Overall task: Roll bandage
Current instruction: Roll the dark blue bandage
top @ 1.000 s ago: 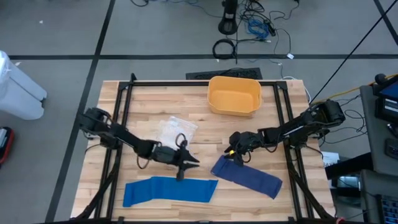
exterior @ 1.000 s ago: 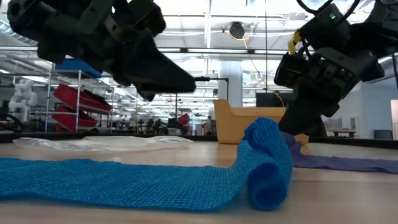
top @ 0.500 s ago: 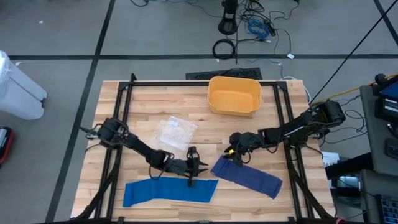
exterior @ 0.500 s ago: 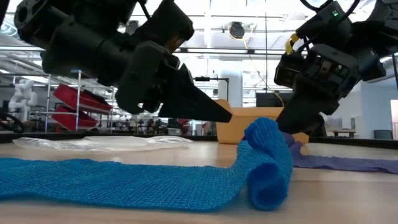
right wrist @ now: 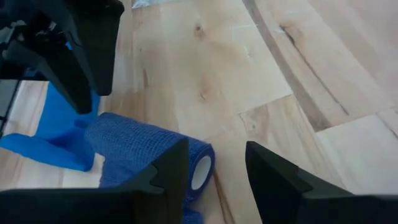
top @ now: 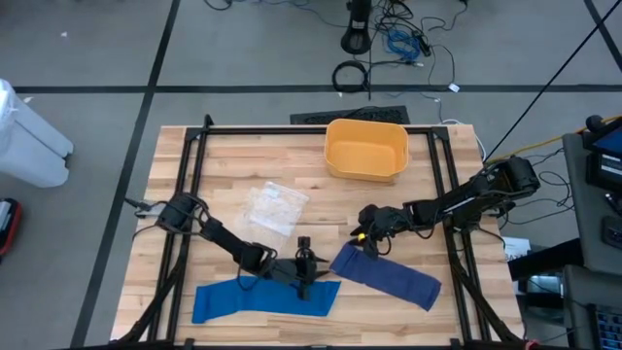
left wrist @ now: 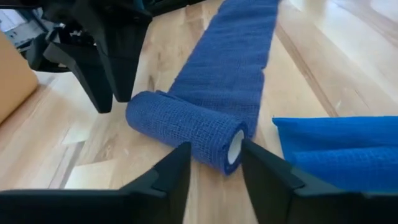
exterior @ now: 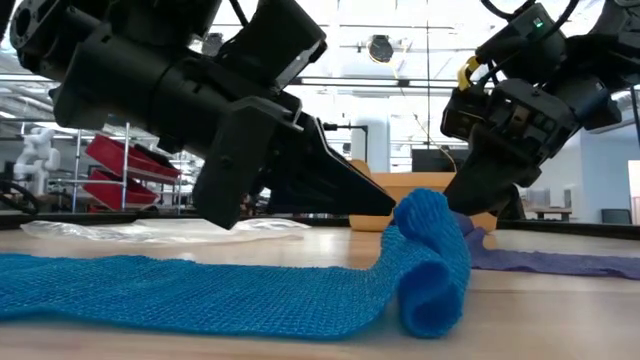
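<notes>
A dark blue bandage (top: 394, 277) lies at the near right of the table, its left end rolled into a short roll (left wrist: 186, 130), which also shows in the right wrist view (right wrist: 155, 152). A light blue bandage (top: 262, 297) lies flat along the near edge, its right end curled up (exterior: 430, 270). My left gripper (top: 306, 284) is open and low over the light blue bandage's right end, pointing at the roll; the roll's open end shows between its fingers (left wrist: 214, 149). My right gripper (top: 367, 246) is open, just beyond the roll on its far side (right wrist: 216, 149).
A yellow bin (top: 366, 149) stands at the far middle. A clear plastic bag (top: 275, 206) lies left of centre. Black frame rails (top: 194, 175) run along the table's left, right and far sides. Bare wood lies between the bag and the bandages.
My left gripper has moved toward the table's near edge and to the right, and down, turning until its fingers point at the dark blue roll. Both bandages lie as before.
</notes>
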You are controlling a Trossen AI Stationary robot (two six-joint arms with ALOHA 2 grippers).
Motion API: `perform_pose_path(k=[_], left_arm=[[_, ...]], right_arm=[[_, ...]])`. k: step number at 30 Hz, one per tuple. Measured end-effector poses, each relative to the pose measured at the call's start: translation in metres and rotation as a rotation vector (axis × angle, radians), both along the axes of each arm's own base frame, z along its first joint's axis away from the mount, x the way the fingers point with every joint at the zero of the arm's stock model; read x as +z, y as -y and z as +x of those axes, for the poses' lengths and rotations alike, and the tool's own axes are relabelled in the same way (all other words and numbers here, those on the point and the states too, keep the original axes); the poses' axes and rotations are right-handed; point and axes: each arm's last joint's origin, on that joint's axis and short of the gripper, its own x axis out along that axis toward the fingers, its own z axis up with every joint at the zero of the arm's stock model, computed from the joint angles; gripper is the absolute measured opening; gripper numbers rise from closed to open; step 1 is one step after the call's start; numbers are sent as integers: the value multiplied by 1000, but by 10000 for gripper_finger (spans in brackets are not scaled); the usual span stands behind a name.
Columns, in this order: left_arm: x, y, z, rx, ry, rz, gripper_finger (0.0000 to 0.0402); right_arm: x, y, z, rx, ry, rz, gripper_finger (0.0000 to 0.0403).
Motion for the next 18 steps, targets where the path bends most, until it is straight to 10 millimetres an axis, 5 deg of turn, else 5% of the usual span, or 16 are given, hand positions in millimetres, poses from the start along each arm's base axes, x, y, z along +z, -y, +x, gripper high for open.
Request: perform_pose_path(k=[8,18], left_arm=[[-6,4,11,41,-14,36,247],[-14,2,11,103,-29,90,235]], right_arm=[[0,0,0,-2,1,-10,143],[0,0,0,-12,2,-18,143]])
